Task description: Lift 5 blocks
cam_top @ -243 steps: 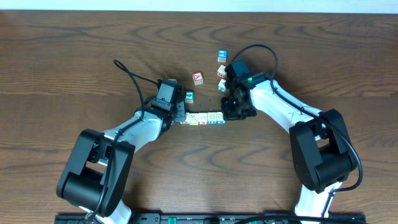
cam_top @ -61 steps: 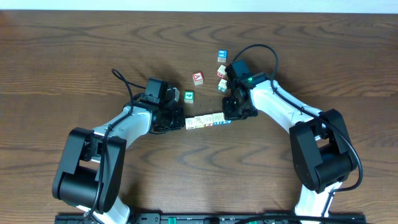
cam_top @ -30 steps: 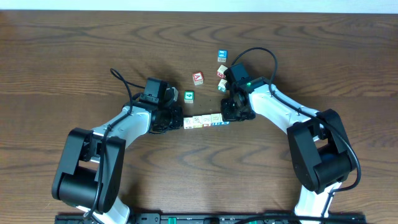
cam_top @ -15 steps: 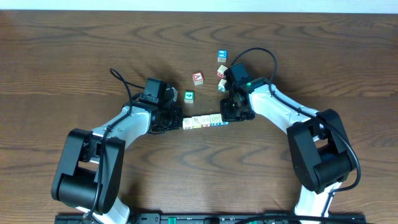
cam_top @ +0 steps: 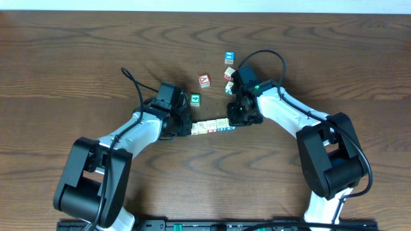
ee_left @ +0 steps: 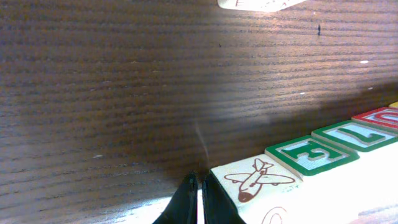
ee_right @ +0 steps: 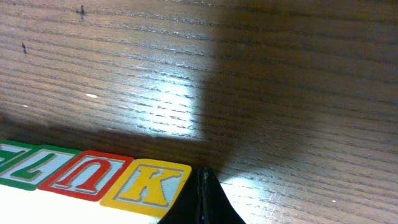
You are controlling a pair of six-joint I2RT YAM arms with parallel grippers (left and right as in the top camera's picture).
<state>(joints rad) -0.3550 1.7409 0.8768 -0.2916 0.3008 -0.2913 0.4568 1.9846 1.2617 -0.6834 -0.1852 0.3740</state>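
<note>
Row of blocks (cam_top: 210, 126) at mid-table (cam_top: 77, 58), butted at the plane-picture end by the left gripper (cam_top: 187, 127) and at the K end by the right gripper (cam_top: 236, 120). Jaws of both pinched shut, serving as blunt pushers. Probably squeezed endwise so that all five lift as one bar.

Left hand (ee_left: 198, 190), right hand (ee_right: 203, 186) closed.

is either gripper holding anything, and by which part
Nothing sits inside either shut gripper. The row of blocks is pinched endwise: left gripper against the airplane block, right gripper against the K block.
</note>
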